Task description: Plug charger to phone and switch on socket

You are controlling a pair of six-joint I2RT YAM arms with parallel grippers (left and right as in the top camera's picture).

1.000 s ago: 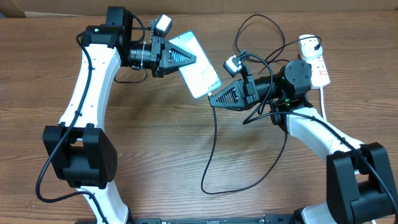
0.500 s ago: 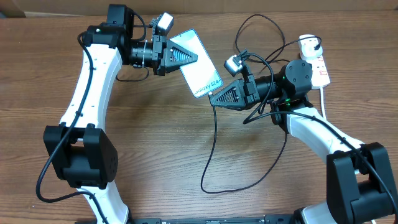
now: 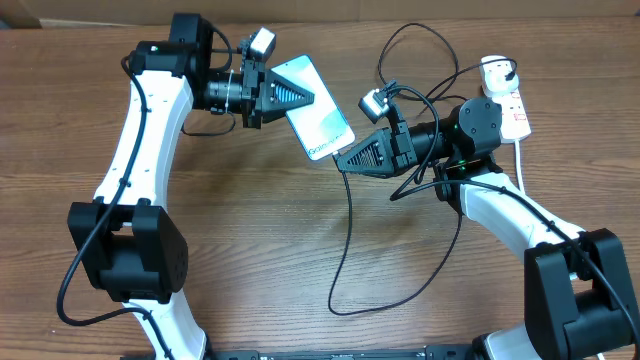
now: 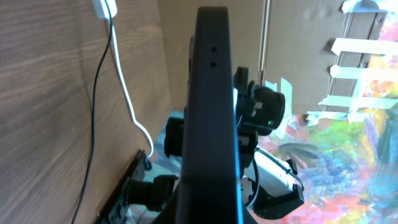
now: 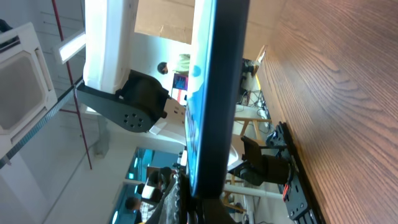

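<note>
Brown wood-grain table top is filling the overhead view, its grain running side to side. A tan cardboard strip is lining the far edge and a black rail is running along the near edge. In the left wrist view, a splashy multicoloured painted sheet is showing beyond the table, with white tape strips crossing brown cardboard above it. In the right wrist view, a thin red pole is slanting past a white square-framed unit.

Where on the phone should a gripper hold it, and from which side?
Its upper end, pinched across the flat faces, coming from the left as the left gripper does. The phone is slim and its lower end points at the right gripper, which holds the charger tip, so that end must be free.
</note>
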